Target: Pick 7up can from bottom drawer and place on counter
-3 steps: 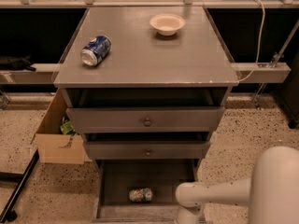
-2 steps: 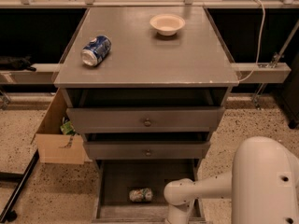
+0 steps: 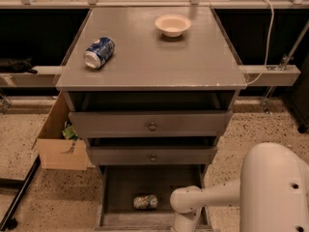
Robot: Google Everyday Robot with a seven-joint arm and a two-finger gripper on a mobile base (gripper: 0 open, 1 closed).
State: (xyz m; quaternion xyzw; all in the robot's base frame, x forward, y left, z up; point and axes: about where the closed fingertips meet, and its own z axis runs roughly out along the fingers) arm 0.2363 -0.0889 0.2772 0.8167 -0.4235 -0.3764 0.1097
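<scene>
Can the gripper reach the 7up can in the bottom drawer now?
Probably yes: the 7up can lies uncovered in the open bottom drawer, with the arm right beside it. The gripper itself is out of view, below the picture's lower edge.

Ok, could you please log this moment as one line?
gripper: front right of bottom drawer, out of view | 7up can: lying on drawer floor, ungrasped | counter: blue can, bowl

The bottom drawer (image 3: 120, 187) is bare left of the 7up can (image 3: 146, 201); the arm is to the can's right, the middle drawer (image 3: 125, 156) overhangs behind.
</scene>
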